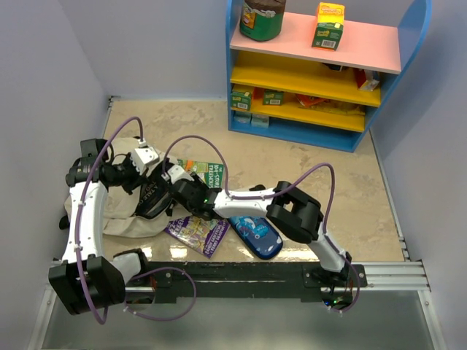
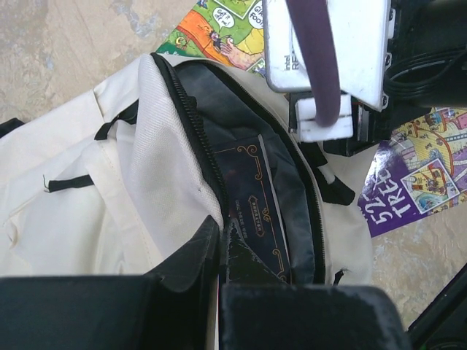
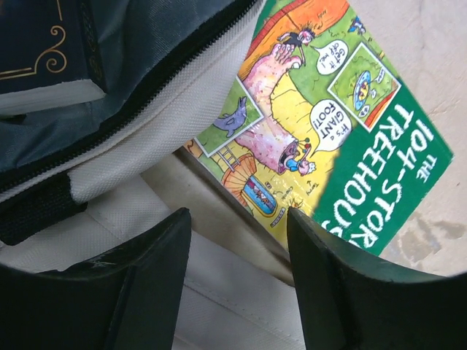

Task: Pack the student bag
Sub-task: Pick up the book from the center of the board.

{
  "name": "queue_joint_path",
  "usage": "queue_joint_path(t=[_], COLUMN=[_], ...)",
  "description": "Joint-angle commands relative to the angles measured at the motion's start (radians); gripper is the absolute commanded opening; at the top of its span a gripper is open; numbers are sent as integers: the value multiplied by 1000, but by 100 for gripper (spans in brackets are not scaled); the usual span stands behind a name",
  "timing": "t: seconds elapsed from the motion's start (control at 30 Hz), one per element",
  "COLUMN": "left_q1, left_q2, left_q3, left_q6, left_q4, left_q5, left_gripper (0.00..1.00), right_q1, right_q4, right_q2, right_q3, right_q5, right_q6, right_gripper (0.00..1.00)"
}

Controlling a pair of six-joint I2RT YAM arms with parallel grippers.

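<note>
The student bag is beige canvas and lies at the left, its zip mouth open. In the left wrist view the bag holds a navy book with gold ornaments in its dark lining. My left gripper is shut on the rim of the bag's mouth; in the top view it sits at the opening. My right gripper is open and empty, low over the bag's beige fabric next to a green comic book. In the top view it is at the mouth's right side.
A purple comic book and a blue pencil case lie on the table right of the bag. The green book lies behind the right gripper. A coloured shelf unit stands at the back right. Walls close in on both sides.
</note>
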State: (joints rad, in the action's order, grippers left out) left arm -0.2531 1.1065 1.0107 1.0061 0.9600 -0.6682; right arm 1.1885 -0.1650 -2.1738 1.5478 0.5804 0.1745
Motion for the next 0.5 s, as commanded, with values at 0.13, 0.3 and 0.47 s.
queue_joint_path(t=[0.13, 0.3, 0.47], left_q1=[-5, -5, -5], left_q2=[-28, -25, -22], left_q3=[17, 19, 19], left_q6=[43, 52, 54], left_q4=[-23, -9, 5], left_q5=[-48, -51, -59], left_gripper=[0, 0, 0], right_q1=[-23, -49, -75], right_q4=[27, 13, 24], right_q2=[-53, -78, -89], right_q3=[-37, -26, -51], right_q5=[-31, -132, -255], right_q6=[-208, -225, -182], right_gripper=[63, 64, 61])
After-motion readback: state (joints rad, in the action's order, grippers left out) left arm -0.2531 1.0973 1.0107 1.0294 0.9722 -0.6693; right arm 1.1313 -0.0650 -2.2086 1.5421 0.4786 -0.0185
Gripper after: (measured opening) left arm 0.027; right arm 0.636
